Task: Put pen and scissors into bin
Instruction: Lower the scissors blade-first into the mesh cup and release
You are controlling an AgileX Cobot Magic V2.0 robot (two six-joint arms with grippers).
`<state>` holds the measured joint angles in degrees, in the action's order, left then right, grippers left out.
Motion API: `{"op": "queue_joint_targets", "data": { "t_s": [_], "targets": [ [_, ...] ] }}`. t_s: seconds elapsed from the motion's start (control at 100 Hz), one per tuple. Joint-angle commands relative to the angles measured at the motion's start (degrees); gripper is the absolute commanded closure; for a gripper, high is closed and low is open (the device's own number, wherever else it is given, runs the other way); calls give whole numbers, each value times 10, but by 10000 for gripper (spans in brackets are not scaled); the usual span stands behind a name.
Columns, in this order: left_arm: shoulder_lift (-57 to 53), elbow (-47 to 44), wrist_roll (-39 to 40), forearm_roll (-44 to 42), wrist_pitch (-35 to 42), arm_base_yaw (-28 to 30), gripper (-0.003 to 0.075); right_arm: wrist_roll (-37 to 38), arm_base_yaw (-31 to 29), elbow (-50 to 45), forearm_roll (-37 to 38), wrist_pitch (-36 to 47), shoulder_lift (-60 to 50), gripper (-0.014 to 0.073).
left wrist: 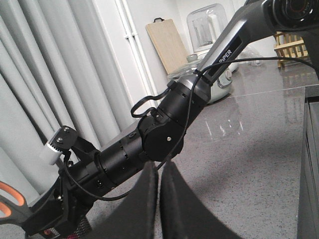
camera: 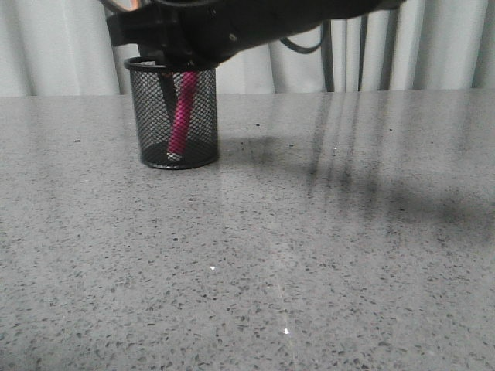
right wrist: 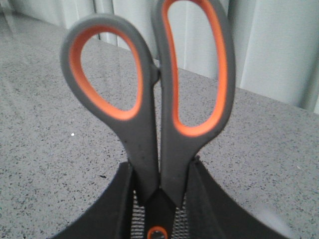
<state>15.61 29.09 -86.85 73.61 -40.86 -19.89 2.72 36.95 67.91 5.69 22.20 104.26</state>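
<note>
Scissors [right wrist: 154, 99] in right gripper [right wrist: 159, 199], one pen [camera: 183, 108] in bin [camera: 177, 116].

Black wire-mesh bin [camera: 177, 116] on glossy speckled stone table [camera: 309, 255]

You're in a home kitchen or a kitchen-style test room. Grey speckled stone surface [camera: 325, 255] like a countertop, pale curtains [camera: 62, 46] hanging behind it. Against the wall by the curtains: wooden cutting board [left wrist: 167, 45], clear-jug appliance [left wrist: 209, 25], glass-lidded pot [left wrist: 192, 67] just below it, wooden rack [left wrist: 291, 45] further along.
</note>
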Motion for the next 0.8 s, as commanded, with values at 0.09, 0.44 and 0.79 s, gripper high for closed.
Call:
{"op": "queue_joint_targets", "data": {
  "t_s": [0.09, 0.44, 0.79],
  "targets": [
    [6, 13, 7, 28, 16, -6, 739, -7, -4, 4, -21, 28, -26, 648],
    [6, 13, 7, 28, 16, -6, 739, -7, -4, 4, -51, 59, -28, 198],
    [6, 13, 7, 28, 34, -6, 739, -7, -4, 4, -52, 84, -68, 186]
  ]
}}
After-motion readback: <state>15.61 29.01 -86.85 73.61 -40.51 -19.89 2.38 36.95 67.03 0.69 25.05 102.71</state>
